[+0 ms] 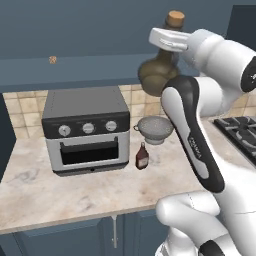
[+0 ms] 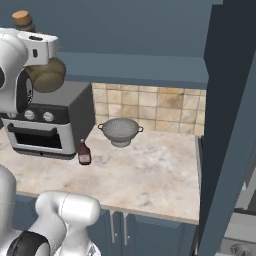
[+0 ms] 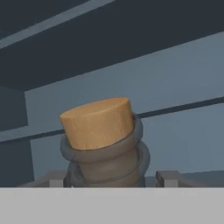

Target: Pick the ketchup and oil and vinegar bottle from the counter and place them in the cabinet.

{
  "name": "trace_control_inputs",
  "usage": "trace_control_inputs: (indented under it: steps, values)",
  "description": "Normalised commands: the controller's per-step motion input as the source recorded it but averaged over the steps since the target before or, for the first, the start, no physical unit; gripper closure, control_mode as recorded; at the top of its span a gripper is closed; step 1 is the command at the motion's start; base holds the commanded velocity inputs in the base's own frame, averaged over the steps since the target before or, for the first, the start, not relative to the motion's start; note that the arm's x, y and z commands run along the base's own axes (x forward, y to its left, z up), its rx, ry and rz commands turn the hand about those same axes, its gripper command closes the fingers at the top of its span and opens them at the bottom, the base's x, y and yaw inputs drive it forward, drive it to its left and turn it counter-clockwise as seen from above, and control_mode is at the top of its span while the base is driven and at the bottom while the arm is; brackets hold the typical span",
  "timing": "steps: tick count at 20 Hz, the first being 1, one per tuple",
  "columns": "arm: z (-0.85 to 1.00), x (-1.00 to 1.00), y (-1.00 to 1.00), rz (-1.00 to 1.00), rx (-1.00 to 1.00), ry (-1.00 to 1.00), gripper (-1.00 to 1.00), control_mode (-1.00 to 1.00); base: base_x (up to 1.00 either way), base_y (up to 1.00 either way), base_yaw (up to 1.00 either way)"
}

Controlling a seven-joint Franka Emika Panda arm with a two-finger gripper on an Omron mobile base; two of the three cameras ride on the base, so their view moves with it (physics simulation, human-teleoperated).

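1. the flask [image 1: 156, 75], olive-brown with a round belly and a tan cork [image 3: 97, 123], hangs in the air high above the counter [image 1: 60, 192], level with the cabinet [image 1: 75, 37] recess.
2. the gripper [image 1: 167, 47] sits around the flask's neck below the cork; in the hand view two finger tips [image 3: 167, 178] stand on either side of the neck, jaws partly spread and closed on it.
3. nothing can be made out inside the flask through its dark glass.
4. the ketchup [image 1: 142, 156], a small dark red bottle, stands upright on the counter, just beside the toaster oven's [image 1: 86, 129] right front corner and in front of the colander [image 1: 154, 129].
5. the grey colander rests near the tiled backsplash [image 2: 150, 107]; its bowl looks empty.
6. a small tan item [image 1: 52, 59] lies on the cabinet shelf, well left of the flask; what it is cannot be told.
7. a wide bare stretch of counter runs right of the ketchup to the edge by the stove [image 1: 239, 131].
8. in the right base view a tall dark blue panel [image 2: 227, 125] rises along the counter's right edge.
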Motion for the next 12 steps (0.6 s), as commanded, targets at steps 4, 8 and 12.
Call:
trace_control_inputs:
  steps: [4,8,12]
  values:
    - [0.06,0.33,0.0,0.01,-0.03,0.16,1.0,-1.0,0.0,0.0,0.0]
    - [0.0,0.14,0.0,0.02,-0.04,0.1,1.0,-1.0,0.0,0.0,0.0]
    - [0.02,0.0,-0.02,0.0,0.02,-0.02,1.0,-1.0,0.0,0.0,0.0]
